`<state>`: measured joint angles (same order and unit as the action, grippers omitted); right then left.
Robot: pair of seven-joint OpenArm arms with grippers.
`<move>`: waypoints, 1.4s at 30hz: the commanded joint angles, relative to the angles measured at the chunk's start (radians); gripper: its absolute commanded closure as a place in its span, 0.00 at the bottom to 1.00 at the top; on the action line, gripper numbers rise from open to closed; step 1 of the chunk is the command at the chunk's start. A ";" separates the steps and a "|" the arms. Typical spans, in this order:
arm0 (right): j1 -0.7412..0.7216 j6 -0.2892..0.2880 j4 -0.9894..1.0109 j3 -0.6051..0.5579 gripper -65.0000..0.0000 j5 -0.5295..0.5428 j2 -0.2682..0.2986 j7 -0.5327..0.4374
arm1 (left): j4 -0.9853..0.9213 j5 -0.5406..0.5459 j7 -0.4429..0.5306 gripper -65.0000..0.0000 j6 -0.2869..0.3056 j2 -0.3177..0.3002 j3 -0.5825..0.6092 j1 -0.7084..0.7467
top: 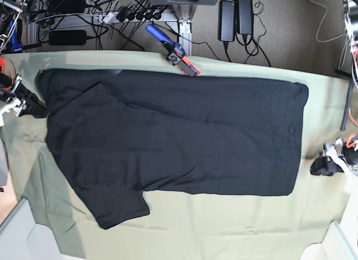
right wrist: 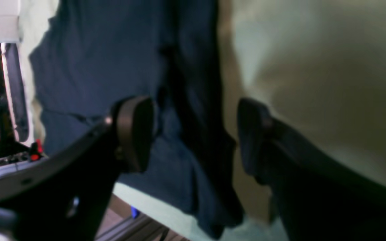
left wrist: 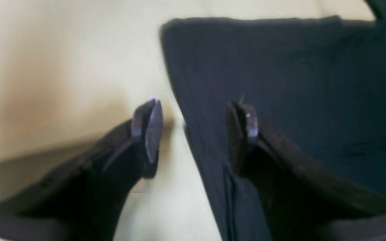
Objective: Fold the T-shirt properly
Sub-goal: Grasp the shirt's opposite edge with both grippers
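Your tabletop [top: 184, 237] wears a pale green cloth [top: 235, 226]; the black T-shirt [top: 179, 137] lies partly folded, sleeve [top: 114, 207] toward 7 o'clock.

Pale green cloth [top: 224, 237] over table; power bricks [top: 235, 17], cables [top: 100, 8] behind.

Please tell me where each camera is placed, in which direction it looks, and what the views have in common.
Base: overhead, looking down on the T-shirt lying on the green cloth.
Left wrist: behind the open left pincer, facing a T-shirt edge.
Right wrist: behind the open right pincer, facing bunched fabric.
Shared: all show T-shirt and cloth.
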<state>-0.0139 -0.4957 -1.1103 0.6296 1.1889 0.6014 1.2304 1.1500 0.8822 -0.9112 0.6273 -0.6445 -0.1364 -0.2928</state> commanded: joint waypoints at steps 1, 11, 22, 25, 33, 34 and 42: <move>-0.012 -0.084 -0.019 0.017 0.39 0.037 0.044 -0.011 | -0.010 0.015 0.020 0.48 0.000 -0.008 -0.009 -0.054; -0.014 -0.084 -0.019 0.017 0.39 0.023 0.044 -0.015 | 0.058 -0.060 -0.022 0.48 -0.032 0.029 -0.008 -0.144; -0.202 -0.084 -0.025 0.016 0.39 -0.077 0.017 -0.031 | 0.155 -0.038 -0.031 0.48 -0.032 0.042 0.045 -0.137; -0.271 -0.071 -0.025 -0.008 0.39 -0.132 0.004 -0.055 | 0.154 -0.038 -0.025 0.48 -0.032 0.058 0.069 -0.137; -0.386 -0.042 -0.024 -0.214 0.39 -0.261 -0.089 -0.103 | 0.032 -0.094 0.040 0.48 -0.038 0.130 0.097 -0.155; -0.397 -0.042 -0.023 -0.230 0.39 -0.283 -0.106 -0.109 | -0.014 -0.100 0.048 0.48 -0.044 0.138 0.097 -0.170; -0.404 -0.043 -0.020 -0.247 0.39 -0.315 -0.206 -0.116 | -0.409 -0.239 0.187 0.48 -0.060 0.164 0.097 -0.328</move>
<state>-0.3916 -0.4896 -1.1179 0.3790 0.8558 0.3794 1.1297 0.7242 0.6250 -0.7448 0.5610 -0.4664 -0.0341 -0.5854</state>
